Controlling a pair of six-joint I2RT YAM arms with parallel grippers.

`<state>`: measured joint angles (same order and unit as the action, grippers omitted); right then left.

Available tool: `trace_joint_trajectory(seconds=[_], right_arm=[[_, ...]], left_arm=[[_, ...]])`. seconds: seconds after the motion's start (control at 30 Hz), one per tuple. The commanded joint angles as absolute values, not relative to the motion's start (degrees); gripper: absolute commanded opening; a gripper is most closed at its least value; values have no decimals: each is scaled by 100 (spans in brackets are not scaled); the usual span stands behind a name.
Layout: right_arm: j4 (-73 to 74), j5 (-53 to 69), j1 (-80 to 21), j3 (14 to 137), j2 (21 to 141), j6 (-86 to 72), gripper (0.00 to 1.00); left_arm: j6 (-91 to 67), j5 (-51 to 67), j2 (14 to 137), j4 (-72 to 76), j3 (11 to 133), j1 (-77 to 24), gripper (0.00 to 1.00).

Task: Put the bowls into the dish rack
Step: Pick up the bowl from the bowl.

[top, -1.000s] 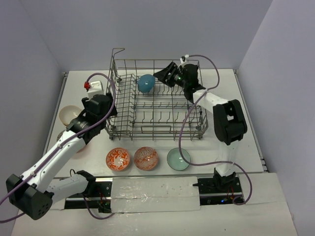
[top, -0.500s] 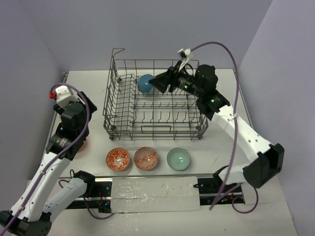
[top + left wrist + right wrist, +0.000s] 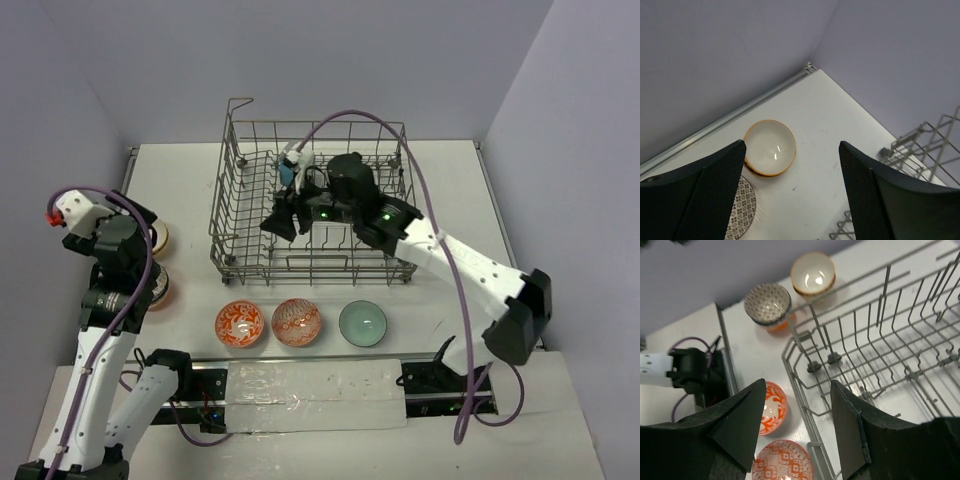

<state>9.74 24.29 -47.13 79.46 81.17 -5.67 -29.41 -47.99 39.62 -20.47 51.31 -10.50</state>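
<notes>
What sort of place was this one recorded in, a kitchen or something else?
Probably a lab test cell, not a kitchen: a white table boxed in by plain lilac walls, with a wire dish rack standing on it.

White table top (image 3: 455, 190): flat, matte, a few small dark specks visible in the left wrist view. Metal left rail (image 3: 127, 170) borders one side edge, and the right rail (image 3: 495, 200) borders the other. Pale lilac walls (image 3: 350, 60) enclose three sides. A crinkled clear plastic sheet (image 3: 315, 385) covers the near-edge strip.
</notes>
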Motion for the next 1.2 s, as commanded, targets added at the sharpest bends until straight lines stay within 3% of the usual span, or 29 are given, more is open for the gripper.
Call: trace_joint_trajectory(seconds=[0.0,0.2,0.43,0.8,1.17], right_arm=[[1239,2293,-4746,8393,8577,-316,62],[1152,2672,-4843,8456,8781,-369,61],[1028,2892,-4843,7638,7982,-185,62],[765,2769,-4869,7102,7163,-105,64],[721,2962,-4860,6794,7075,-123,64]], left_arm=[[-3120,-4861,4077,-2039,5141,-670,81],[-3138,-4046,5053,-2452,5712,173,82],[-3024,-2603,5738,-2487,6170,1019,82],[-2865,-854,6504,-2119,5775,1801,80],[-2751,-1608,6627,-2109,5607,1846,79]])
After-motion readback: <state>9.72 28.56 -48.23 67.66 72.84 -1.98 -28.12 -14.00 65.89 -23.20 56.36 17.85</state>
